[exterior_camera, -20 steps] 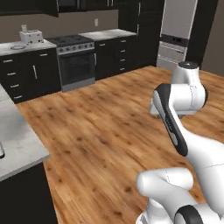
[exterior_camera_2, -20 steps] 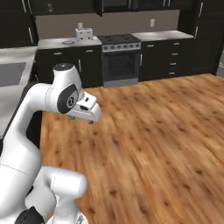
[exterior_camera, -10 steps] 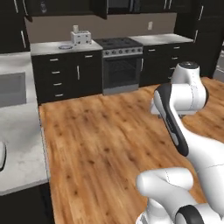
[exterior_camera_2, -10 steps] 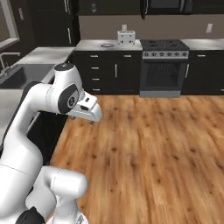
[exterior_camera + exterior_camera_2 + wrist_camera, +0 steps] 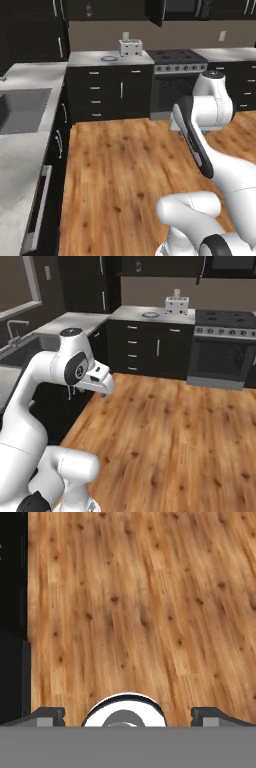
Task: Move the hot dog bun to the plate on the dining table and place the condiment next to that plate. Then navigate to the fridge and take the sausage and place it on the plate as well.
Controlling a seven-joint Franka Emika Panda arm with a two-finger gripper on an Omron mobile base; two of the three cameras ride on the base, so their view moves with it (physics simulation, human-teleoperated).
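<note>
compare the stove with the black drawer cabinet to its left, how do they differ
The stove has a grey front with one large dark oven window; the drawer cabinet is plain black, split into stacked drawers and a door with slim pale handles. The stove's top holds dark burners; the cabinet's top is a pale counter carrying a small white appliance. Both stand against the back wall at equal height.

1 stove (image 5: 176,56), 1 toaster (image 5: 130,47), 1 sink (image 5: 20,107)

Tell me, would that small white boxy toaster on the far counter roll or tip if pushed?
Probably it would slide, not roll: the white boxy toaster looks flat-sided and sits squat on the grey countertop. It seems rigid. The pale piece showing above its top is an outlet on the wall behind.
</note>
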